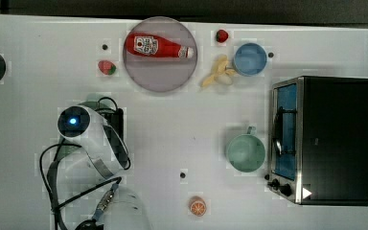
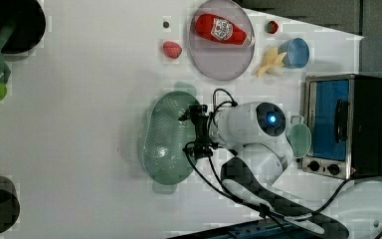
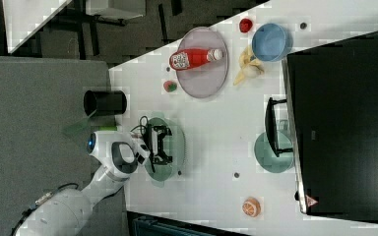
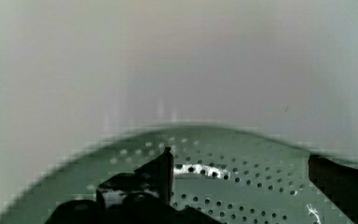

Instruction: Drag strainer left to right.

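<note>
**Open Gripper Stood Over the Strainer's Bowl**

The gripper [image 4: 240, 179] had its jaws spread wide and gripped nothing; in the wrist view one dark finger [image 4: 161, 170] stood over the perforated floor and the other was cut off at the picture's edge. Whether the fingertips touched the plastic could not be told, though the wrist camera showed them both.

The strainer [image 2: 166, 137] was a pale mint-green oval colander of smooth plastic, wide-rimmed, its base dotted with small holes. It lay on the white table [image 2: 89, 124] at the top view's left, where the arm covered nearly all of it; the left view showed it best, with the black gripper [image 2: 199, 130] above its edge toward the left view's right.

The white arm [image 2: 258, 122] reached in from the left view's lower right, elbow bent, its wrist pointed down at the table, cables looping beside it.

Well apart lay a round plate [image 1: 160, 76] bearing a red ketchup bottle [image 1: 157, 47], a peeled banana [image 1: 218, 72], a blue bowl [image 1: 249, 59], a green mug [image 1: 245, 152] just beside a toaster oven [image 1: 323, 139], and what looked like an orange half [image 1: 197, 206].
</note>
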Controlling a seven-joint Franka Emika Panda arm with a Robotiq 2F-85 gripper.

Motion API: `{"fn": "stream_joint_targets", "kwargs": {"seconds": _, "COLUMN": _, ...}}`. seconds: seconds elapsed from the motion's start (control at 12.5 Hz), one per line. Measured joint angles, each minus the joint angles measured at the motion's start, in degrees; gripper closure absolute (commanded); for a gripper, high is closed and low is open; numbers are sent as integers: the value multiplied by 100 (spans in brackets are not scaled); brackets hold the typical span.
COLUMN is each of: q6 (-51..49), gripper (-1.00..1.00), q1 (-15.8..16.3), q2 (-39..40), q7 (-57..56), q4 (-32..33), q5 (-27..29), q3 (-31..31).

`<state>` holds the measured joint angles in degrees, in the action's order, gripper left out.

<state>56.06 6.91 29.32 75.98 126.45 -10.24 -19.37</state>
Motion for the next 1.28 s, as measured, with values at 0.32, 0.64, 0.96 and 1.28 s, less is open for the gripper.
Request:
{"fn": "stream_joint_targets", "kwargs": {"seconds": 0.32, "q6": 252, "gripper": -100, "q1": -194, "q2": -249, "q7": -95, "q4": 403, "q5": 32, "q3": 312}}
{"fn": "stream_joint_targets", "kwargs": {"seconds": 0.64, "q6": 302, "gripper": -100, "q1": -348, "q2": -526, "q7": -772, "q4": 671, "q5": 139, "q3": 879}}
{"fn": "stream_joint_targets", "kwargs": {"seconds": 0.96, "q6": 649, "gripper": -100, "q1": -426, "q2": -600, "q7": -1063, "q4": 850, "q5": 20, "q3": 1316}}
{"fn": "stream_joint_targets", "kwargs": {"seconds": 1.28, "q6": 688, "gripper": -100, "q1": -513, "q2": -613, "q7": -1606, "q4": 1164, "q5": 80, "q3": 1726}}
